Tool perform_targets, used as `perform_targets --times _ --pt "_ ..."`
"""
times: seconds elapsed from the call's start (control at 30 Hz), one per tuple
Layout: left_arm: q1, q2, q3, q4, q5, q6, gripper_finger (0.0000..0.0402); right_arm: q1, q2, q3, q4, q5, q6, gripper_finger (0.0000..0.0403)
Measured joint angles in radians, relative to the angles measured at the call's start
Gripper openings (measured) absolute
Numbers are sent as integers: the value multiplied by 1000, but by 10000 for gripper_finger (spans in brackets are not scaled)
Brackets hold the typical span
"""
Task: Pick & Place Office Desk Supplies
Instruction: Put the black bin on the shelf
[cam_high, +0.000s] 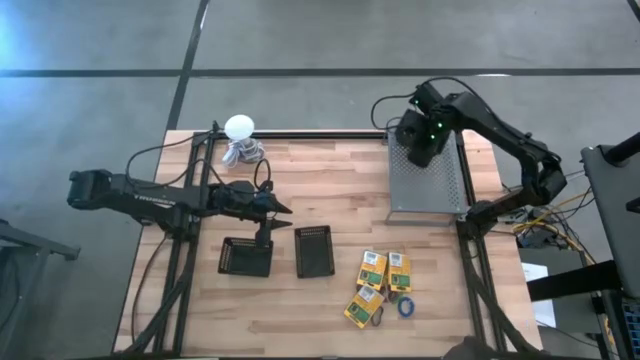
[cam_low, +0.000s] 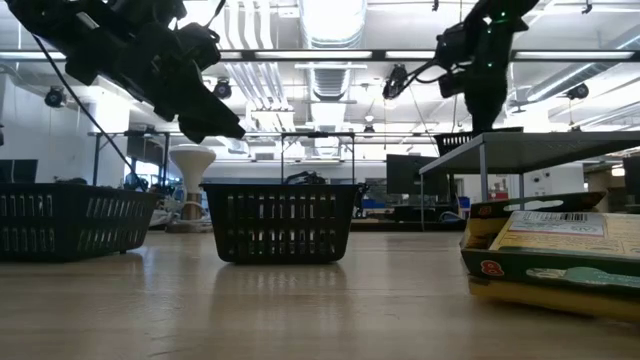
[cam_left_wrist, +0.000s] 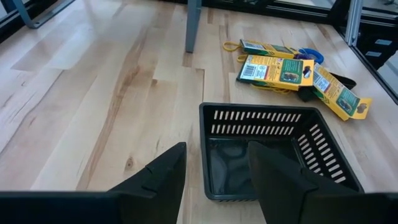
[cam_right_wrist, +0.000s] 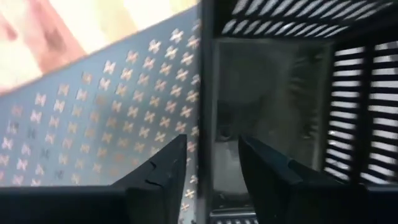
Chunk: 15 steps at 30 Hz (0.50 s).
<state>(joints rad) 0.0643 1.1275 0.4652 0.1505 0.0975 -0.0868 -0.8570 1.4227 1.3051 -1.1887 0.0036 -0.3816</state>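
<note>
The wooden desk (cam_high: 330, 190) carries two black baskets (cam_high: 246, 257) (cam_high: 314, 250) side by side. Nearby lie yellow-and-green boxes (cam_high: 385, 270), a blue ring (cam_high: 406, 306), a grey perforated shelf (cam_high: 428, 185) and a white ball-topped object (cam_high: 240, 128).

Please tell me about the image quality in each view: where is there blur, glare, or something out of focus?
High view: evenly lit, a pale glare at its upper-left corner. Low view: the yellow-and-green boxes close to the lens look soft, the ceiling lights glare, and the arms are dark silhouettes. Left wrist view: sharp on the black basket. Right wrist view: the perforated metal shelf is smeared by blur.
</note>
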Motion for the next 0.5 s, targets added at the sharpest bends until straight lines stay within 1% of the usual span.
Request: perform_targets --times 0.1,0.23,0.3,0.43,0.5 --pt "0 0 0 1 0 0 177 2 -1 -4 -24 0 -39 82" --pt "0 0 0 5 0 0 177 2 -3 31 -88 0 -111 23" --pt "0 0 0 7 0 0 177 2 -5 41 -119 0 -178 15" --pt "0 0 0 7 0 0 177 2 -7 43 -160 8 -323 17" --pt "0 0 0 7 0 0 177 2 -9 41 -163 38 -352 18"
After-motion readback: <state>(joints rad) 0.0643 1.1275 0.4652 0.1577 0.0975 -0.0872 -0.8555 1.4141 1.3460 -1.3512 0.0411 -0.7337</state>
